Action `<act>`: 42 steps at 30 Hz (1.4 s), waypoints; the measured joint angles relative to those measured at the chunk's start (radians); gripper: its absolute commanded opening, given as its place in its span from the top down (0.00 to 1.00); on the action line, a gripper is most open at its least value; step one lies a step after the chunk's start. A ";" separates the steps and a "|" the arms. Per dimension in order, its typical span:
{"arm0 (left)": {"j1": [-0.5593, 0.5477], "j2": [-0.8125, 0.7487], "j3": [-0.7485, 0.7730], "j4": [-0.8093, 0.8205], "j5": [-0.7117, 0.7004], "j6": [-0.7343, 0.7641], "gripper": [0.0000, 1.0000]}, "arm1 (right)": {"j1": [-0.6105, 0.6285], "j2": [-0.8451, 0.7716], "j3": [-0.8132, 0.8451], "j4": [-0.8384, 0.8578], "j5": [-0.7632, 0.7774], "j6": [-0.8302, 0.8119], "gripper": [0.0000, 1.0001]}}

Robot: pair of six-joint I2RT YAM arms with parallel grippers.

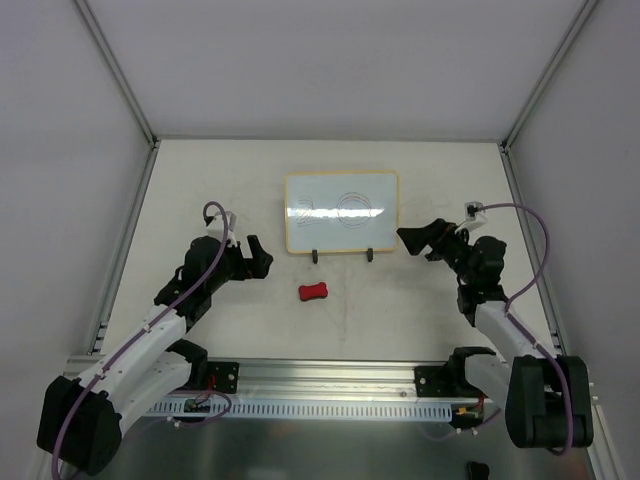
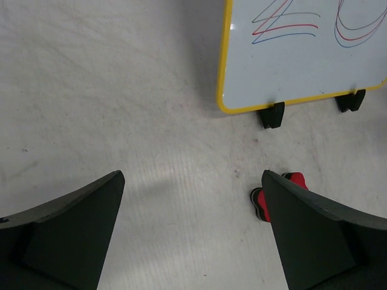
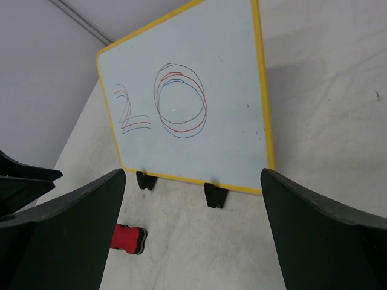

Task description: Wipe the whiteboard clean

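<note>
1. The whiteboard (image 1: 341, 212) sits on the worktop (image 1: 200, 200) in the central area, toward the far half. It has a yellow frame with rounded corners.
2. Two black feet (image 1: 316, 256) support the near edge of the whiteboard and rest on the worktop.
3. The whiteboard surface carries marker strokes: a "2"-shaped figure and a ring of overlapping loops. The right wrist view (image 3: 193, 121) shows them in red, blue and grey.
4. A red eraser (image 1: 313, 292) lies flat on the worktop at 6 o'clock from the whiteboard, near the left foot and apart from it.
5. The left pincer (image 1: 260, 256) stands at 8 o'clock from the whiteboard centre and at 10 o'clock from the eraser. Its jaws are spread wide and hold nothing.
6. In the left wrist view, the left pincer (image 2: 192, 175) frames bare worktop. The whiteboard corner (image 2: 302, 66) lies at 1 o'clock, and the eraser (image 2: 259, 200) is partly hidden behind the right-hand finger.
7. The right pincer (image 1: 412, 240) stands at 4 o'clock from the whiteboard centre, just beside its near right corner. Its jaws are spread wide and hold nothing.
8. In the right wrist view, the right pincer (image 3: 192, 172) faces the whiteboard. The eraser (image 3: 128, 237) lies at 7 o'clock, beside the left-hand finger.
</note>
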 measured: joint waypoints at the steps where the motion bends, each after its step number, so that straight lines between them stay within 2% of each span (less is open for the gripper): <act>1: -0.006 0.007 0.009 -0.003 -0.016 0.003 0.01 | -0.003 0.027 0.001 0.045 -0.014 0.006 0.01; 7: -0.028 0.010 0.050 -0.032 -0.082 0.016 0.01 | -0.030 0.288 0.121 0.251 -0.162 0.032 0.01; 13: -0.042 0.004 0.063 -0.061 -0.108 0.021 0.01 | -0.089 0.538 0.254 0.515 -0.269 0.127 0.01; 17: -0.048 -0.011 0.069 -0.082 -0.129 0.024 0.01 | -0.137 0.706 0.360 0.594 -0.331 0.222 0.01; 22: -0.048 -0.026 0.076 -0.098 -0.137 0.024 0.01 | -0.157 0.853 0.472 0.615 -0.428 0.293 0.01; 34: -0.048 0.011 0.099 -0.109 -0.135 0.024 0.01 | -0.151 0.984 0.498 0.643 -0.542 0.310 0.03; 42: -0.048 0.016 0.101 -0.108 -0.126 0.024 0.01 | -0.124 1.003 0.517 0.649 -0.578 0.330 0.05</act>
